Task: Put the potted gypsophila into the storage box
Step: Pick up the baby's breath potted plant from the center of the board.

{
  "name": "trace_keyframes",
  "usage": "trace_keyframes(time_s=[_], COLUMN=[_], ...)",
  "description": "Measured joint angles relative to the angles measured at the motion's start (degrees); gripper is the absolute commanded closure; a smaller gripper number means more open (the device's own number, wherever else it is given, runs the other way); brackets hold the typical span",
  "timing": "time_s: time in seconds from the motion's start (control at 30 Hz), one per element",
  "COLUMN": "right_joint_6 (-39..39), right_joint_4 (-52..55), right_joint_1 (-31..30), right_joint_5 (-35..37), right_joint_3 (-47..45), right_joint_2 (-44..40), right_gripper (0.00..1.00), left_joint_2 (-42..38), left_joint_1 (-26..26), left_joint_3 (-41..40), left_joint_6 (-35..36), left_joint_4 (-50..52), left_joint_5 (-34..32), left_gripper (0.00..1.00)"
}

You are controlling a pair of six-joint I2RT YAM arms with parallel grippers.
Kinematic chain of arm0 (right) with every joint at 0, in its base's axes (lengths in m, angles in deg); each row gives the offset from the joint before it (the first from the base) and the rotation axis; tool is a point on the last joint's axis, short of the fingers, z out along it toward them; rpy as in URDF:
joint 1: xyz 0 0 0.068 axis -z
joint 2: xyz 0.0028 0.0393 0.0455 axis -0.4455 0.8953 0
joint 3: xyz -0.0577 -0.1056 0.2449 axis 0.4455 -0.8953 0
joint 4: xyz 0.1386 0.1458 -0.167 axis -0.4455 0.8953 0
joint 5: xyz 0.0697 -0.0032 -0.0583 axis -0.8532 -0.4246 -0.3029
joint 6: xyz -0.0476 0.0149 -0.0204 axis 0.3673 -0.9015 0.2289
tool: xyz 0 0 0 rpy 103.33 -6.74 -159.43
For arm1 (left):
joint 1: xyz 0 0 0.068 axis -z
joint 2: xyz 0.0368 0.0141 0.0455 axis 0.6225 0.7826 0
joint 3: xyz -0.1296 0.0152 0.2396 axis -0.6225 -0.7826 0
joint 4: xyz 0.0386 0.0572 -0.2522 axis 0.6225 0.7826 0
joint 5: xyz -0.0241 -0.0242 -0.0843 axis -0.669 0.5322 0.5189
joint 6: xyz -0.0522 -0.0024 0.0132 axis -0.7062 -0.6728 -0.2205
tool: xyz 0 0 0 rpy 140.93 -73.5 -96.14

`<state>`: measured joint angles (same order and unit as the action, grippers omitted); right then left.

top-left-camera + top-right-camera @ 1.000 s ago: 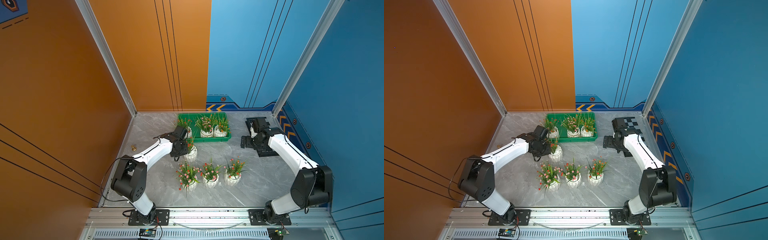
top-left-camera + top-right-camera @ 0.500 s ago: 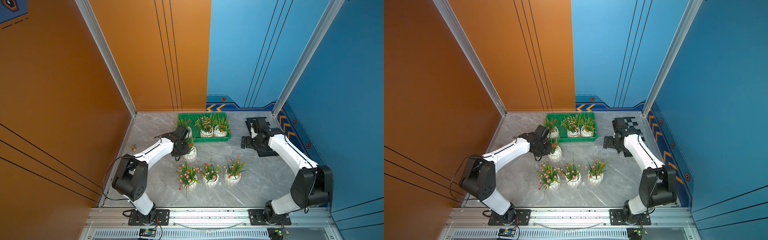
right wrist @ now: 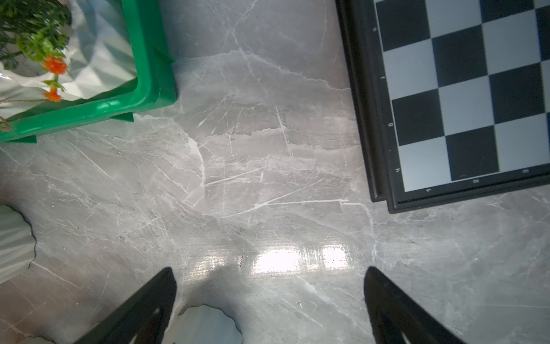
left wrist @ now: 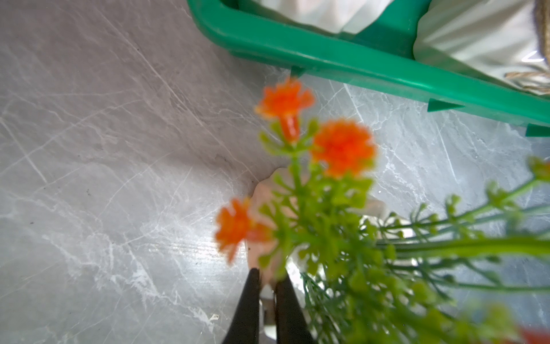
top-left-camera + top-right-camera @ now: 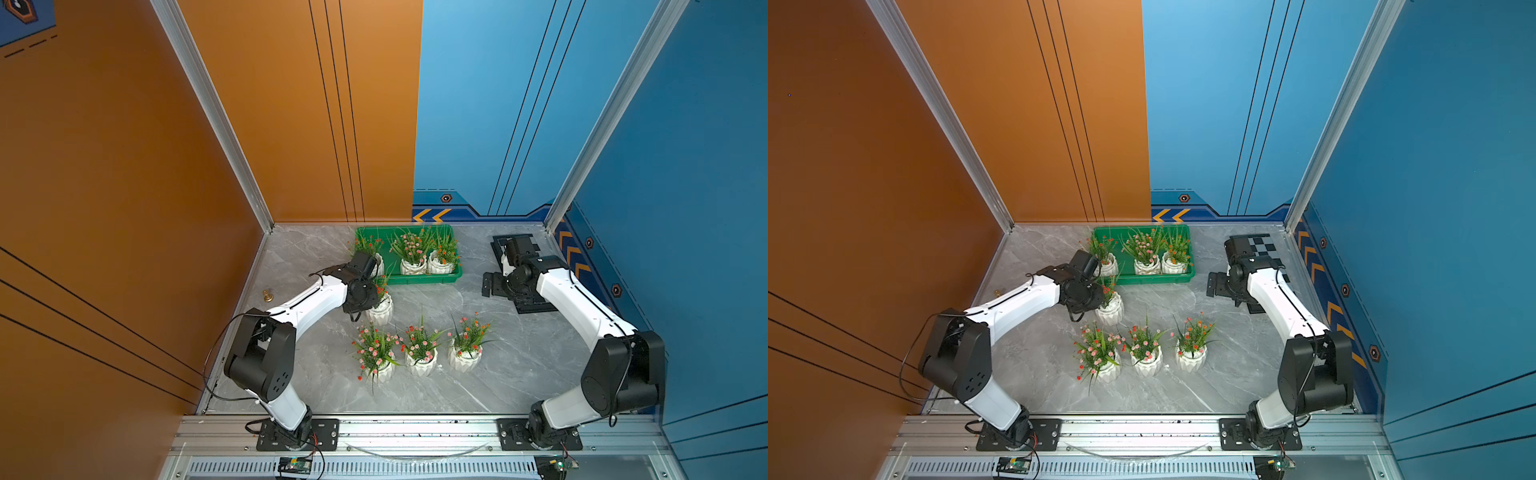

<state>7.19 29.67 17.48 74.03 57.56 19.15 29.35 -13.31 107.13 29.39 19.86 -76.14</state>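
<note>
The green storage box point(image 5: 415, 281) point(image 5: 1154, 280) sits at the back with three potted gypsophila in it, the middle one point(image 5: 413, 266) white and ribbed. A fourth pot point(image 5: 381, 311) point(image 5: 1111, 312) stands on the table just in front of the box's left end. My left gripper point(image 5: 372, 297) point(image 4: 269, 274) is shut on this pot's rim point(image 4: 265, 190), and its orange blossoms point(image 4: 342, 146) blur the wrist view. Three more pots point(image 5: 380, 370) point(image 5: 422, 363) point(image 5: 465, 357) stand in a row nearer the front. My right gripper point(image 5: 492, 284) point(image 3: 268, 269) hangs open over bare table, right of the box.
A black-and-white chequered board point(image 5: 1260, 245) point(image 3: 464, 89) lies at the back right, partly under the right arm. A small brass knob point(image 5: 267, 296) sits by the left wall. The box's corner point(image 3: 148, 89) shows in the right wrist view, with a pot's rim point(image 3: 205, 324) near the fingers.
My left gripper has closed on the rim of the pot in front of the box, after shifting slightly towards it. The right arm has stayed still.
</note>
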Motion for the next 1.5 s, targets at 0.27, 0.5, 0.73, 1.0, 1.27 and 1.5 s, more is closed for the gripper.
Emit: trace_keyframes(time_s=[0.27,0.5,0.73,1.0,1.27,1.5], right_joint_6=[0.0,0.0,0.0,0.0,0.0,0.0], right_joint_4=[-0.2,-0.5,-0.6,-0.6,-0.6,-0.6], right_joint_1=[0.0,0.0,0.0,0.0,0.0,0.0], right_joint_5=[-0.8,-0.8,-0.8,-0.8,-0.8,-0.8], right_joint_3=[0.0,0.0,0.0,0.0,0.0,0.0], right_joint_2=[0.0,0.0,0.0,0.0,0.0,0.0], right_gripper=[0.01,0.01,0.01,0.01,0.01,0.01], left_joint_2=[-0.5,-3.6,-7.1,-9.5,-10.8,-11.8], left_joint_1=[-1.0,-3.3,-5.8,-8.7,-12.2,-15.8], left_joint_3=[0.0,0.0,0.0,-1.6,-3.0,-4.1], left_joint_6=[0.2,1.1,2.2,2.5,3.1,3.3], left_joint_4=[0.8,3.3,5.1,5.7,5.9,5.9], left_joint_5=[0.0,-0.2,-0.4,-0.3,0.2,1.8], left_gripper=[1.00,1.00,1.00,1.00,1.00,1.00])
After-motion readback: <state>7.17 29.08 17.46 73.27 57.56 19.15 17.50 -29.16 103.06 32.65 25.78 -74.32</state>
